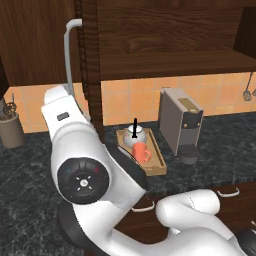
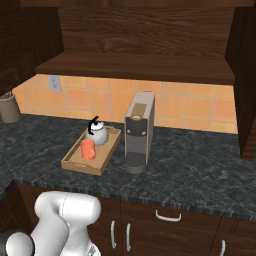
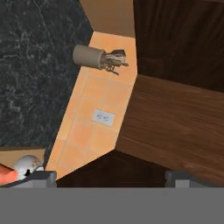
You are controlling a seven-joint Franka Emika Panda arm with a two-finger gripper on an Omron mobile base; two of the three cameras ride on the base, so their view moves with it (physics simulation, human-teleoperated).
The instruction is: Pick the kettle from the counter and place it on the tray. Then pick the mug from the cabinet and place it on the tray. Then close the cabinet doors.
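Dark speckled stone forms the counter (image 2: 200,165), backed by orange tiles with a wall socket (image 2: 54,83), and dark wood drawer fronts with silver handles run below it. Above hangs the cabinet (image 2: 140,45), its doors swung out, so the inner shelf (image 2: 135,67) is exposed; one cabinet door (image 1: 92,60) stands edge-on in the left base view, its curved silver bar handle (image 1: 68,50) facing left. On the counter the wooden tray (image 2: 75,162) lies with its long axis running from the counter's front edge towards the tiled wall, just beside a boxy grey coffee machine (image 2: 138,130). The kettle (image 2: 97,134) sits upright at the tray's far end, black handle up, and the orange-red mug (image 2: 88,148) stands upright just in front of it, nearly touching; in the left base view the mug's handle points right. A beige utensil pot (image 1: 11,131) stands well apart at the counter's left end. The gripper (image 3: 111,177) is spread wide with nothing between its fingertips, looking at the cabinet's dark wood.
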